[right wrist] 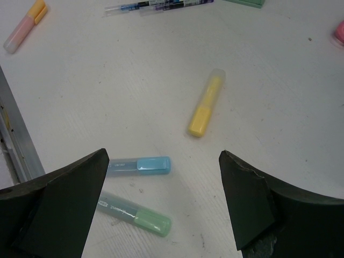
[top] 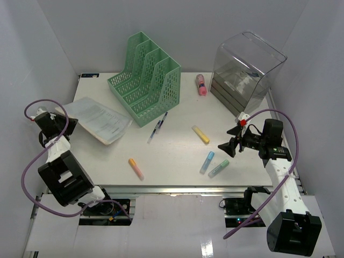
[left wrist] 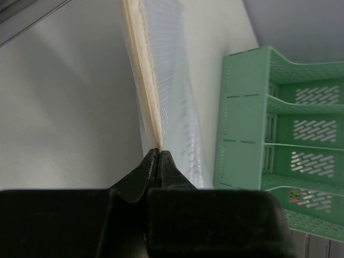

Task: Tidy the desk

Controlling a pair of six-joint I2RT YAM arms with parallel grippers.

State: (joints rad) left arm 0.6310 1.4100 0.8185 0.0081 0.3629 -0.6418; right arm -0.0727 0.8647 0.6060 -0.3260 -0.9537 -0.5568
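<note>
Left end effector (left wrist: pixel 158 157), clenched, pinches the zipper edge of one clear document pouch (left wrist: pixel 172 80). Right end effector (right wrist: pixel 164 156) hangs spread wide and empty above highlighters (right wrist: pixel 138 165). One green file rack (top: pixel 146 78), one clear box (top: pixel 247 70), four highlighters, one pink item and two pens (top: pixel 157 127) lie on the white surface (top: pixel 172 156), which sits before the arms between white walls (top: pixel 32 54).

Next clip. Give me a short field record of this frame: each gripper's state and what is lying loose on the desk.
left gripper: shut on the edge of the document pouch
right gripper: open, holding nothing, near the blue highlighter and green highlighter
other loose items: yellow highlighter, orange highlighter, pink item, two pens
organizers: green file rack at the back, clear box back right
surface: white desk
</note>
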